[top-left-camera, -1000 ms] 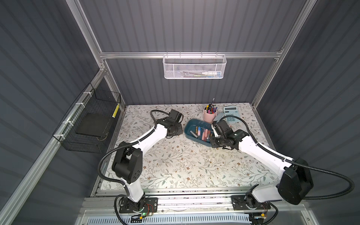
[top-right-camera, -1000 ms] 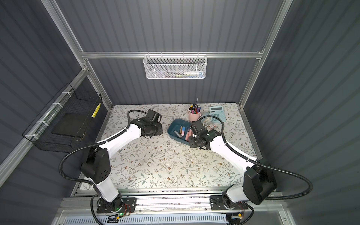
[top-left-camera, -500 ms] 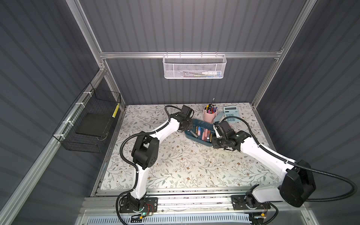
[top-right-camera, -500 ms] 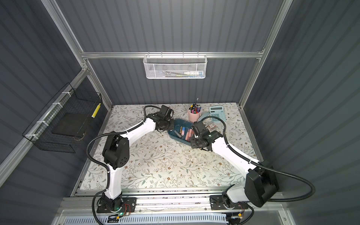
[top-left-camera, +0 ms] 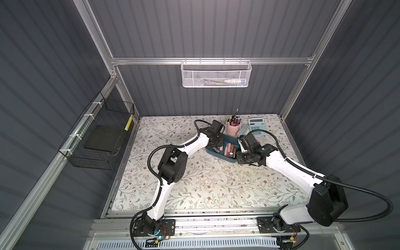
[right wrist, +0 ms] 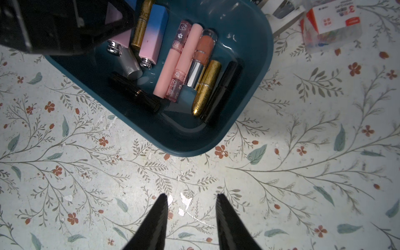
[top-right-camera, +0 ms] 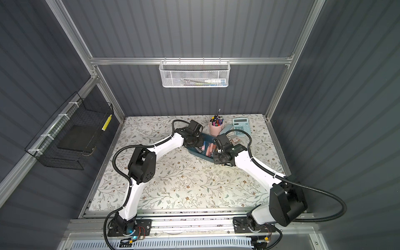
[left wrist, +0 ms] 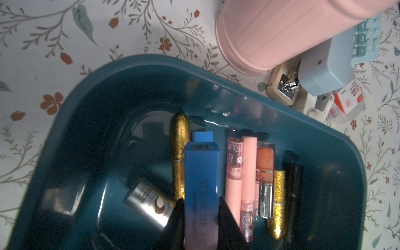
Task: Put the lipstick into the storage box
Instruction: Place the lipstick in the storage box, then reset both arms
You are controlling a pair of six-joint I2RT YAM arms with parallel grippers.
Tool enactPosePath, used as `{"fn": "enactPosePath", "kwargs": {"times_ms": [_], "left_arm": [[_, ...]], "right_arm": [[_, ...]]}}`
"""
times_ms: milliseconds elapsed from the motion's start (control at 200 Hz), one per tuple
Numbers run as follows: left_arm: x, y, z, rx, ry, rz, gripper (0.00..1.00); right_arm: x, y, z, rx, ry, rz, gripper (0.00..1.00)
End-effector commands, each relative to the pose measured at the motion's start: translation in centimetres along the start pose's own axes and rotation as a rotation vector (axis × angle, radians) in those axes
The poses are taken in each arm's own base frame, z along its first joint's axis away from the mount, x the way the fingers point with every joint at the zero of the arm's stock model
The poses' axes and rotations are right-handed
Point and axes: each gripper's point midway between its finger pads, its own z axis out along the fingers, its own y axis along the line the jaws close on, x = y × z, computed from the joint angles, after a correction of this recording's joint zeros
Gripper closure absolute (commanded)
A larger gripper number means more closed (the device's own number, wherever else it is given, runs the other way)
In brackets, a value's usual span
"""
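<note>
The storage box (left wrist: 104, 101) is a dark teal tub, seen in both top views (top-left-camera: 225, 159) (top-right-camera: 202, 157) and in the right wrist view (right wrist: 253, 71). Several lipsticks and gloss tubes lie in it side by side. My left gripper (left wrist: 200, 199) hangs over the box's left end, shut on a square blue-to-pink lipstick (left wrist: 201, 168) that points toward the pink cup. Its pink end (right wrist: 123, 39) shows under that gripper in the right wrist view. My right gripper (right wrist: 191, 195) stands open over bare tablecloth just in front of the box, with nothing between its fingers.
A pink pen cup (top-left-camera: 232, 128) and a pale blue calculator (top-left-camera: 257, 126) stand right behind the box. A stapler (left wrist: 320, 71) and a clear box of clips (right wrist: 331, 23) lie beside them. A white mesh basket (top-left-camera: 216, 74) and a black wire basket (top-left-camera: 97, 138) hang on the walls.
My left arm has swung right, from beside the box's left end to over the box, carrying the lipstick. The right arm has barely moved.
</note>
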Motion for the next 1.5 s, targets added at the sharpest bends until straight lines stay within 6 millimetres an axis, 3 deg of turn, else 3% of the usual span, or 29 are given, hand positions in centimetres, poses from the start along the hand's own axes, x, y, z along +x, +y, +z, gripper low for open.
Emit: {"fn": "enactPosePath", "kwargs": {"times_ms": [0, 175, 280, 300, 495, 676, 841, 956, 1046, 1196, 1271, 1356, 1496], "left_arm": [[0.3, 0.1, 0.9, -0.001, 0.017, 0.012, 0.65], [0.3, 0.0, 0.7, -0.003, 0.007, 0.025, 0.32], [0.1, 0.2, 0.1, -0.024, -0.009, 0.028, 0.09], [0.0, 0.2, -0.1, -0.025, -0.014, 0.03, 0.01], [-0.7, -0.9, -3.9, -0.03, -0.084, 0.068, 0.0], [-1.6, 0.1, -10.1, -0.093, -0.189, 0.097, 0.0], [-1.9, 4.9, -16.0, -0.329, -0.316, 0.166, 0.0], [-1.2, 8.7, -19.2, -0.501, -0.376, 0.209, 0.0], [0.7, 12.7, -20.4, -0.573, -0.392, 0.182, 0.0], [2.3, 18.8, -24.7, -0.645, -0.565, 0.087, 0.0], [3.1, 20.4, -26.3, -0.671, -0.673, 0.108, 0.0], [3.5, 21.7, -26.7, -0.725, -0.747, 0.132, 0.0], [3.9, 25.7, -23.8, -0.872, -0.693, 0.154, 0.0]], "right_arm": [[-0.3, 0.0, 0.2, 0.001, 0.002, -0.008, 0.59], [-0.5, 0.1, 0.2, -0.006, -0.004, -0.011, 0.55], [-0.7, 0.1, -0.3, -0.011, -0.017, -0.016, 0.52], [-0.7, 0.1, -0.4, -0.012, -0.022, -0.015, 0.52], [-1.5, 0.1, -2.3, -0.032, -0.088, -0.019, 0.46], [-2.4, -0.4, -4.4, -0.019, -0.158, -0.016, 0.35], [-3.5, -2.0, -7.4, 0.035, -0.266, 0.0, 0.28], [-4.0, -2.8, -9.3, 0.048, -0.341, 0.017, 0.25], [-4.3, -4.6, -10.9, 0.108, -0.446, 0.056, 0.23], [-4.0, -7.0, -10.7, 0.201, -0.627, 0.058, 0.21], [-3.5, -7.5, -9.8, 0.223, -0.691, 0.03, 0.2], [-3.0, -8.1, -8.8, 0.249, -0.735, 0.021, 0.18], [-2.4, -10.7, -6.6, 0.348, -0.774, 0.064, 0.16]]}}
